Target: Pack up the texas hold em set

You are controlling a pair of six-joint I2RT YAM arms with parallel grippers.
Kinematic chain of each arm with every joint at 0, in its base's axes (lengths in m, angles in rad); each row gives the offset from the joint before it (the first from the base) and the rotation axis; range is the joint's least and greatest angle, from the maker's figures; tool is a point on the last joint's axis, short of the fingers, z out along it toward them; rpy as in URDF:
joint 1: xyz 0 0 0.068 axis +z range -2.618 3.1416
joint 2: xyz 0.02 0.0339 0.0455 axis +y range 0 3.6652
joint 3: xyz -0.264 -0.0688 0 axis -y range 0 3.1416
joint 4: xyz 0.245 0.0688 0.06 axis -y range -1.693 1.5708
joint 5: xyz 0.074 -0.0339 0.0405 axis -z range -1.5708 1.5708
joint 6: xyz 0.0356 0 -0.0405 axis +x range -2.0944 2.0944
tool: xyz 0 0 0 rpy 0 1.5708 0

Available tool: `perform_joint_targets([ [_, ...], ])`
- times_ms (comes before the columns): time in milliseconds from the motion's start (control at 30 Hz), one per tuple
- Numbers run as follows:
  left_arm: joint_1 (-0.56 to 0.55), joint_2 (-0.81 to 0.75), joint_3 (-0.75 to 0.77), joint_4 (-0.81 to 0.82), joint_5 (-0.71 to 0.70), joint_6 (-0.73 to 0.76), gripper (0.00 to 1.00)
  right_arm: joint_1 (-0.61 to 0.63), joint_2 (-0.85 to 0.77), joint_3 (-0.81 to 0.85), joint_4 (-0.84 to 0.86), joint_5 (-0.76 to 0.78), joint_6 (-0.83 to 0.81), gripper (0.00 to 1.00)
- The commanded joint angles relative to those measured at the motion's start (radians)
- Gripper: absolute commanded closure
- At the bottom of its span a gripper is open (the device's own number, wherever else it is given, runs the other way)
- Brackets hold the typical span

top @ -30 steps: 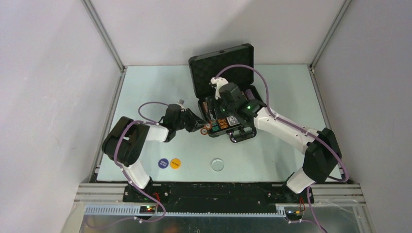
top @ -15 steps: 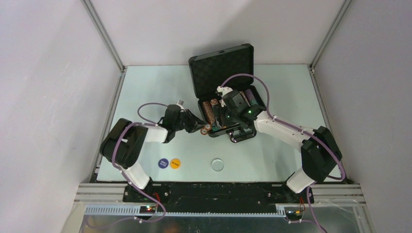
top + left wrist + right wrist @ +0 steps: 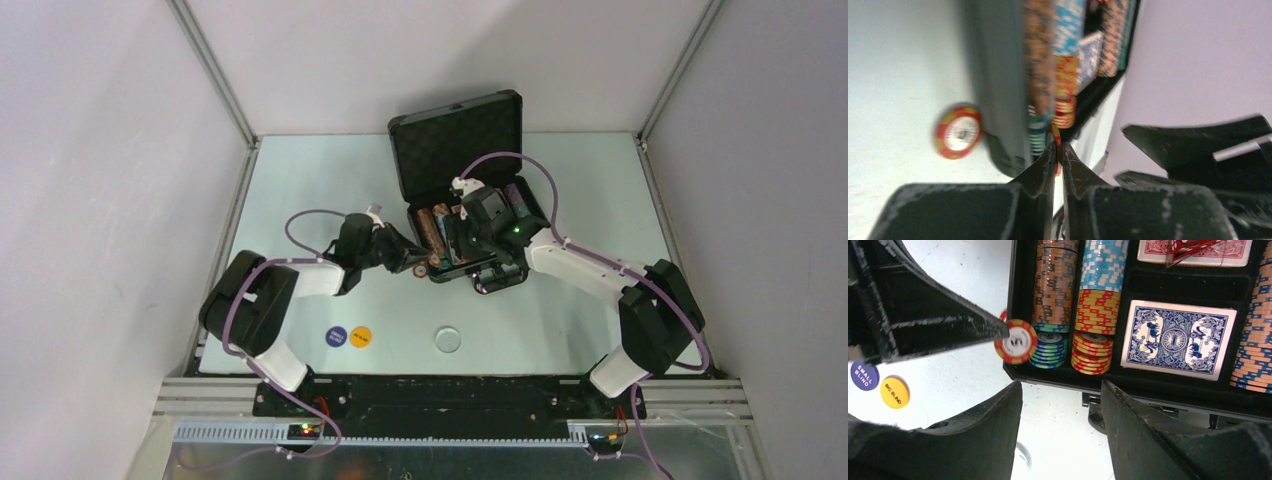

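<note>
Foam in an egg-crate pattern lines the raised lid of the black hard case, which stands open at the far middle of the pale table. Its tray holds poker chips packed in long ribbed rows: brown-orange, pale blue, yellow-and-red, green-and-blue, all with striped rims. A blue-backed card deck with an ornate print lies flat in a slot right of those rows. A red-backed deck fills the slot beyond it, with red dice on top, cut off at the edge of the right wrist view.

Slim black fingers of the left hand are pinched tight on a single red-and-yellow chip with a white centre, held at the case's near-left corner, just beside the green-and-blue end of a row. A second chip of the same colours lies flat on the table just beside the case's outer wall.

The right hand hangs over the case's near rim, its thick matte fingers spread wide with nothing between them. From above, its arm covers part of the tray.

Near the front of the table, well apart from the case, a purple button printed SMALL BLIND sits just beside a yellow button printed BIG BLIND. A pale disc lies to their right.
</note>
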Motion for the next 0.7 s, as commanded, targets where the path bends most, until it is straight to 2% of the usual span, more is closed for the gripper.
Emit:
perform_joint_targets([
  [0, -0.053, -0.064, 0.049, 0.123, 0.089, -0.039, 1.0, -0.012, -0.033, -0.001, 0.029, 0.019, 0.004, 0.37],
  [300, -0.057, -0.056, 0.053, 0.121, 0.087, -0.031, 1.0, -0.023, -0.058, 0.0, 0.015, 0.054, -0.002, 0.37],
  [467, -0.058, -0.09, 0.049, 0.12, 0.083, 0.022, 1.0, -0.069, -0.163, -0.006, -0.009, 0.024, 0.014, 0.33],
  [600, -0.06, -0.185, 0.03, 0.12, 0.056, 0.105, 1.0, -0.188, -0.314, -0.081, 0.048, -0.232, 0.108, 0.31],
  [667, -0.061, -0.242, 0.025, 0.12, 0.049, 0.141, 1.0, -0.259, -0.375, -0.135, 0.142, -0.404, 0.187, 0.3],
])
